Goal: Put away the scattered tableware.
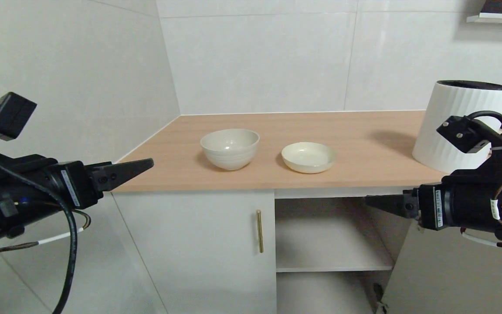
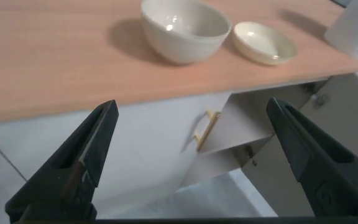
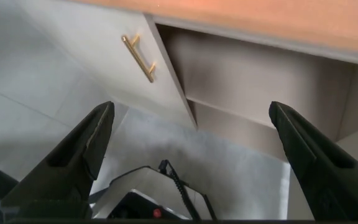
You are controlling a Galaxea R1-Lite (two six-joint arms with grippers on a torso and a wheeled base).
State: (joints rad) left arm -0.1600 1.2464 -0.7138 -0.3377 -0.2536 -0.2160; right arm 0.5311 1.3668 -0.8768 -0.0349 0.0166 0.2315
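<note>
2 pieces of tableware on the wooden countertop: 1 deep cream bowl left of its middle and 1 shallow cream dish near the bowl's right side, not touching it, both upright.

From the head view, also 1 white ribbed canister at the countertop's right end. From the left wrist view, bowl and dish again, seen over the countertop's front edge (canister just a sliver). From the right wrist view, the space below the countertop: 1 brass handle on 1 shut door, and 1 open compartment holding 1 shelf.

Left gripper in front of the countertop's left front corner, spread wide, holding nothing. Right gripper lower than the countertop's front edge, toward its right end, equally wide and empty.

Small white labels on both gripper bodies, print too small to read.
</note>
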